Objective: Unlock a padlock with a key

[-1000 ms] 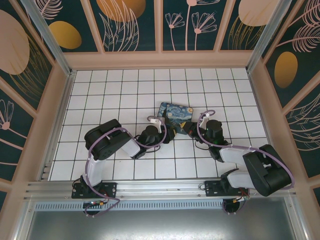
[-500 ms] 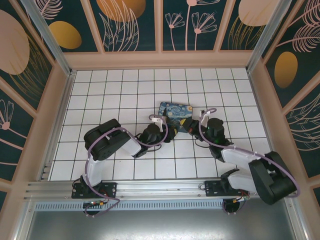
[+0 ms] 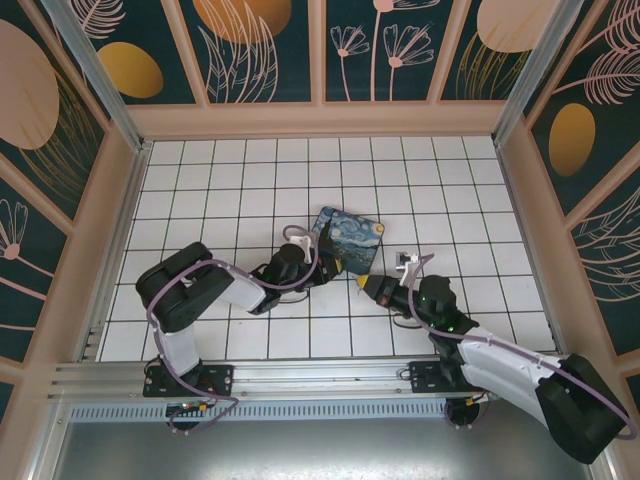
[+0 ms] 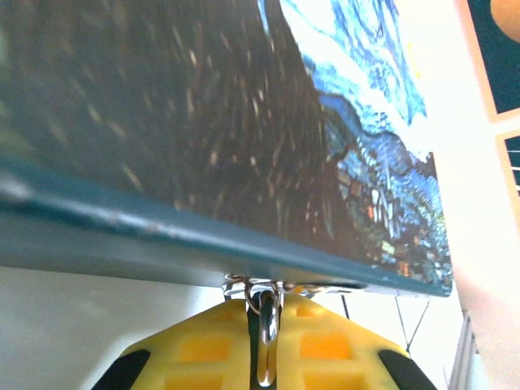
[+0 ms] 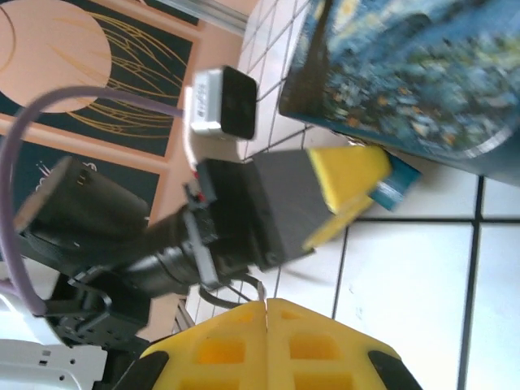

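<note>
The padlock [image 4: 266, 341], a small shiny silver piece seen edge-on, hangs from a wire ring under the rim of the dark blue painted box [image 4: 244, 138]. My left gripper [image 4: 264, 305] is shut on it. From above, the left gripper [image 3: 335, 266] sits at the near-left corner of the box [image 3: 352, 236]. My right gripper [image 3: 366, 284] hovers just in front of the box, and in the right wrist view it [image 5: 266, 302] is shut, with a thin silver sliver, apparently the key [image 5: 262, 287], poking from its tips. The left arm's yellow fingers [image 5: 349, 183] press against the box edge.
White tiled floor [image 3: 250, 190] spreads left and behind the box. Patterned walls [image 3: 90, 230] enclose the cell on three sides. An aluminium rail [image 3: 320, 378] runs along the near edge by the arm bases. The left wrist's camera [image 5: 223, 101] and lilac cable sit close to my right gripper.
The right gripper has pulled back from the box's right side to just in front of it. The left arm's elbow swung left, and the box has turned slightly.
</note>
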Tool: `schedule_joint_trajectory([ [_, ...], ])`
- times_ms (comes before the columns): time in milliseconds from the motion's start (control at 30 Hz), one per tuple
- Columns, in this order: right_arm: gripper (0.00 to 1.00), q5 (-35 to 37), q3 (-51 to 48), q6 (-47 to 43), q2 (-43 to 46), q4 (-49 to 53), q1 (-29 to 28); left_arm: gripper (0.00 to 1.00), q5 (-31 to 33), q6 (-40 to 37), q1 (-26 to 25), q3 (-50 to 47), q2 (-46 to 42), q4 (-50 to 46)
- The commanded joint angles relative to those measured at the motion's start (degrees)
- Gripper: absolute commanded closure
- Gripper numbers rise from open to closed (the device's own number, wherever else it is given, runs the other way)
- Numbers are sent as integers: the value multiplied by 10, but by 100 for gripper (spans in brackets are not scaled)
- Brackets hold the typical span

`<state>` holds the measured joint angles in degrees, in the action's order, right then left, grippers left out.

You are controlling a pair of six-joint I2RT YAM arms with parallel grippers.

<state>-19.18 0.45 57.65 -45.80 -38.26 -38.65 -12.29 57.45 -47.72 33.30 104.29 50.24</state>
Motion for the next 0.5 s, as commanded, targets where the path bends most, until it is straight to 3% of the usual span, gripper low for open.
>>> schedule_joint_trajectory([
  [0, 100, 59, -40, 41, 37, -15, -25, 100, -48, 21, 1, -17, -37, -4],
  [267, 100, 176, -72, 102, 88, 3, -99, 100, -84, 71, 2, -34, -81, 17],
  [467, 100, 193, -64, 113, 54, 8, -116, 100, -78, 98, 4, -37, -92, 18],
])
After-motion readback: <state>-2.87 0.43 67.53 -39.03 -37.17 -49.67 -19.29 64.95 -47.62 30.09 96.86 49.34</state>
